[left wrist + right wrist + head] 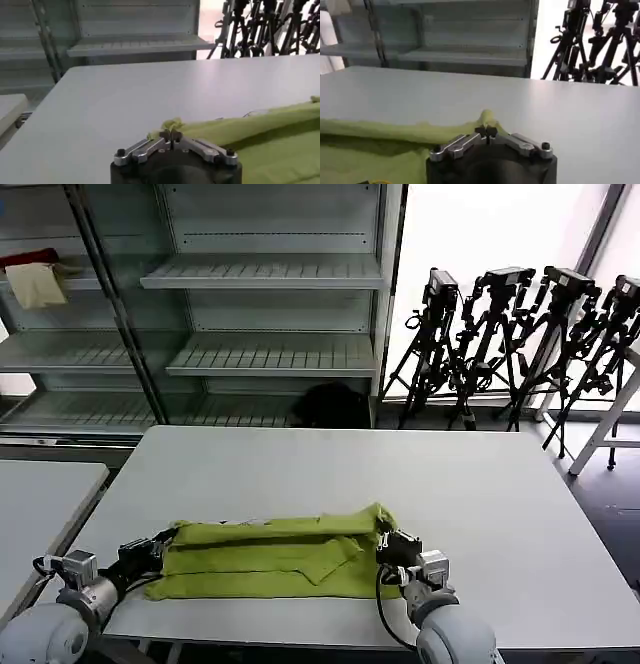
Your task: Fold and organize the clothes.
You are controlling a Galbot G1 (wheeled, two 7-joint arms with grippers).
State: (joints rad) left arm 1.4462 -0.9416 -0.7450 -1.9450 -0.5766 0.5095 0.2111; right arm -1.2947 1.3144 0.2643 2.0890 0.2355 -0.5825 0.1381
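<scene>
left tool [166,540] clamped, right tool [385,542] clamped — both low

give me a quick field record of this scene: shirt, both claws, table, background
shirt: lime T-shirt folded into a long band, lying near the table's front edge
left claw: shut on the shirt's left end
right claw: shut on the shirt's right end, pinched cloth raised in a small peak
table: white
background: shelves, tripods, red and cream cloths on a shelf
</scene>
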